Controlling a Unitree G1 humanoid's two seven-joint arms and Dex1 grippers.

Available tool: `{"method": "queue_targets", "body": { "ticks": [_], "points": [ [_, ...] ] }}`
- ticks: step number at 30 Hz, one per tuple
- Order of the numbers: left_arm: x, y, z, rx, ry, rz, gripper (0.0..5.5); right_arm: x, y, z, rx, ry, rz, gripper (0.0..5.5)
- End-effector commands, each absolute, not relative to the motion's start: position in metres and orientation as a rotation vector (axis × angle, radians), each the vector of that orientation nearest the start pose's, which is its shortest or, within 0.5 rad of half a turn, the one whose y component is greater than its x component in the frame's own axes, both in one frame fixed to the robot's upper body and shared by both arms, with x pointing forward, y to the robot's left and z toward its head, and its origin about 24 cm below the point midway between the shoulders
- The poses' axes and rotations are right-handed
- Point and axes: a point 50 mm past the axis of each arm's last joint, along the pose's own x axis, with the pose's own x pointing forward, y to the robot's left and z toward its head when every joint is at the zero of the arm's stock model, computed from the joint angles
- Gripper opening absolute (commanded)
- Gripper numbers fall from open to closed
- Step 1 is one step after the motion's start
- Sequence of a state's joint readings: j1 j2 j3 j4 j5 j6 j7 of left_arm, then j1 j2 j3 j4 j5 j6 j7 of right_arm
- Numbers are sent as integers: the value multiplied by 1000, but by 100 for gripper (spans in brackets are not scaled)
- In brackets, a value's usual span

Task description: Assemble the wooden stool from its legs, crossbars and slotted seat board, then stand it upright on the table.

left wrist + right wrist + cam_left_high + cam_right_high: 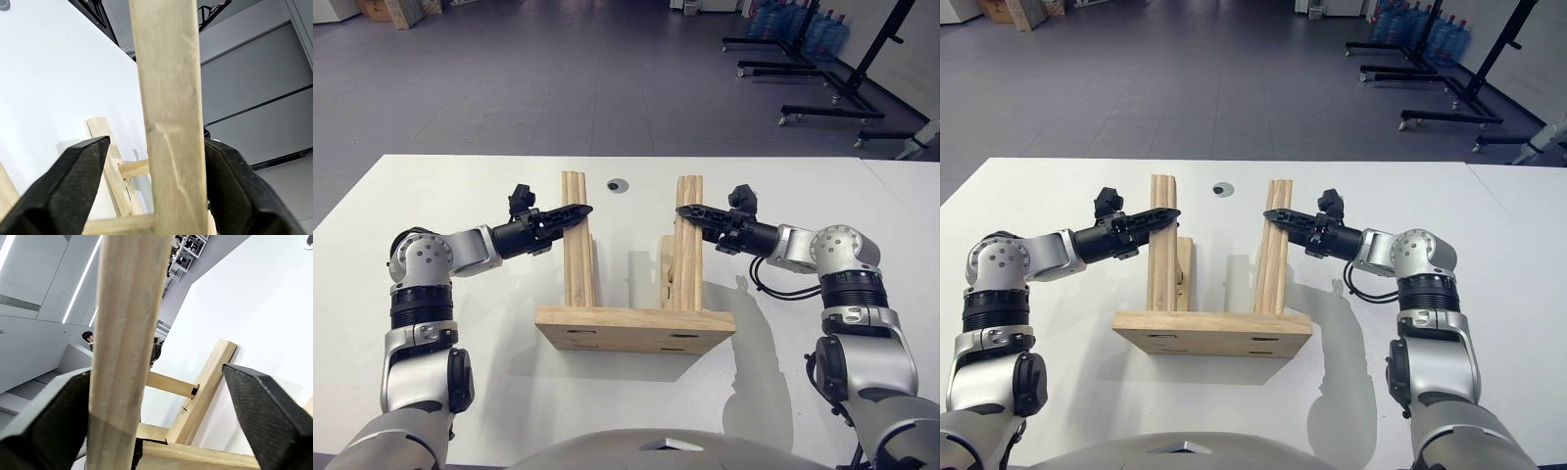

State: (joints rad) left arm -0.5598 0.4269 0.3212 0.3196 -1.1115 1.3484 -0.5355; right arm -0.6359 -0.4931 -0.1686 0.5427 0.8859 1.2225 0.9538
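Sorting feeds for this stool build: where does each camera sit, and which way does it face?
Left eye view: on the head, facing forward and down at the table and stool; both arms show, left gripper and right gripper at its legs.
Right eye view: the head's other eye; same scene, same arms.
Left wrist view: on the left wrist, looking past its fingers at the left leg between them.
Right wrist view: likewise, fingers around the right leg.
Shared: the eye views show both legs too.
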Motion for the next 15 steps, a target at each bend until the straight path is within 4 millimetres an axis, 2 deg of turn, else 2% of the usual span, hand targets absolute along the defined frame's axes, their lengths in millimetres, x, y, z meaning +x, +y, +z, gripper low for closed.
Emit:
{"method": "queue_targets", "body": {
  "ticks": [1,2,5,10,15],
  "points": [
    [302,185,135,-949,585,-942,402,315,-192,123,970,600,1059,517],
    [303,185,139,-947,576,-951,417,316,-191,128,973,592,1071,535],
    [304,188,150,-938,549,-959,463,317,-192,141,974,566,1089,540],
    [312,201,149,-949,535,-867,538,325,-211,156,959,500,1014,540],
    [324,227,146,-980,473,-747,538,336,-240,160,962,421,872,540]
  ]
}}
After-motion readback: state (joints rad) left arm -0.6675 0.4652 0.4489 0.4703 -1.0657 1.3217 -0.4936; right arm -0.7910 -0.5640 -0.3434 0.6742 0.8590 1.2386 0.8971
